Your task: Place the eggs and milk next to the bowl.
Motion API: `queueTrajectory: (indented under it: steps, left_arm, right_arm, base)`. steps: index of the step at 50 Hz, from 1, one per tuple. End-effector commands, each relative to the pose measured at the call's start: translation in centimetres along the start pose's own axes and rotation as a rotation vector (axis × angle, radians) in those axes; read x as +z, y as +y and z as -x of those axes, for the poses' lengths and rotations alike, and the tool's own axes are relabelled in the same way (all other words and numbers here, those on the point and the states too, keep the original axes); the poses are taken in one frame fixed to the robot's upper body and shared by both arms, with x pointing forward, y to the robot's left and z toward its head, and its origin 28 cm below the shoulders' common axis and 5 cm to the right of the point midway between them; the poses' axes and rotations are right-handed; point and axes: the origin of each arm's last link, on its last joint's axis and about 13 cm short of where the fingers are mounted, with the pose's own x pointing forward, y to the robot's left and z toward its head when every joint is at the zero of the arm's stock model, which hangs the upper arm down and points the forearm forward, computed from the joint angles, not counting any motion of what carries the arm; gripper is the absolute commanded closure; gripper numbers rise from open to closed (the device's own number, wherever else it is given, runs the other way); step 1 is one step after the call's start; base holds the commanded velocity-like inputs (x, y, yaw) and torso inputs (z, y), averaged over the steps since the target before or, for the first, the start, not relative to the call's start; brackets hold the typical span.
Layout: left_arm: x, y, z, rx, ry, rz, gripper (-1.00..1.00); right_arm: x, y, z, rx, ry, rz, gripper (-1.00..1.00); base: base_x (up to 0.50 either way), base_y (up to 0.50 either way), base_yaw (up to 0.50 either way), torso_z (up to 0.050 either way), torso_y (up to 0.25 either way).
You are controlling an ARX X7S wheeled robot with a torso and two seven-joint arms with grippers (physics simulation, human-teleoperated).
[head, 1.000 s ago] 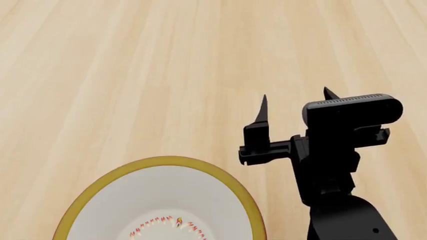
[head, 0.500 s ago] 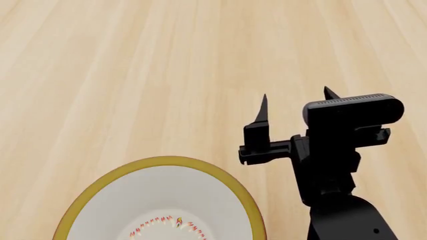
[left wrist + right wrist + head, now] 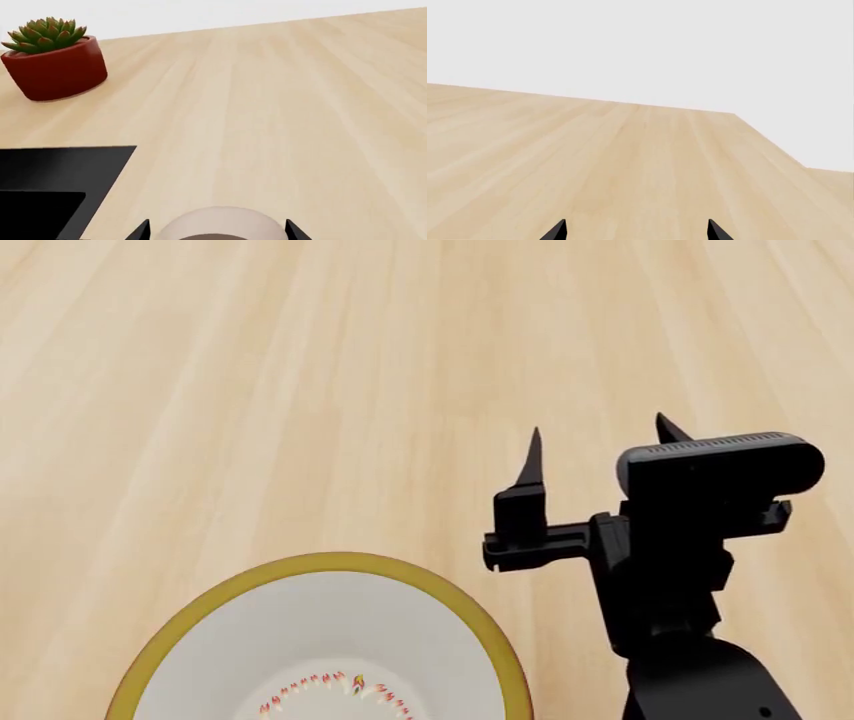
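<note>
The white bowl with a mustard-yellow rim sits at the near left in the head view, partly cut off. My right gripper is open and empty over bare wood just right of the bowl; its fingertips also show in the right wrist view with nothing between them. In the left wrist view a pale beige-grey egg lies between the wide-apart fingertips of my left gripper, with a small gap on each side. The orange-brown egg and the milk are out of view.
A green succulent in a red pot stands far across the wooden table in the left wrist view. A flat black shape lies beside the left gripper. The right wrist view shows the table's far edge and corner.
My right gripper has shifted slightly to the right in the head view, still open. The bowl has not moved.
</note>
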Motion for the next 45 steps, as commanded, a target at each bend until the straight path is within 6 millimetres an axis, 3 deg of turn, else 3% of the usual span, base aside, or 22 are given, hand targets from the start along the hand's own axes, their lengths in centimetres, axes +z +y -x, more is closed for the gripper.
queueTrajectory:
  steps: [1,45]
  left_arm:
    - [1.2,-1.1,0.6,-0.190,-0.029,0.008,1.00]
    - [2.4,-1.0,2.3,-0.703,-0.077,-0.214,1.00]
  right_arm:
    - [0.3,-0.1,0.0,-0.006,-0.018,-0.009,-1.00]
    - [-0.1,-0.2,0.2,-0.002,-0.014,-0.015,-1.00]
  base:
    - [0.00,0.00,0.00,0.000,0.000]
    - [0.00,0.00,0.00,0.000,0.000]
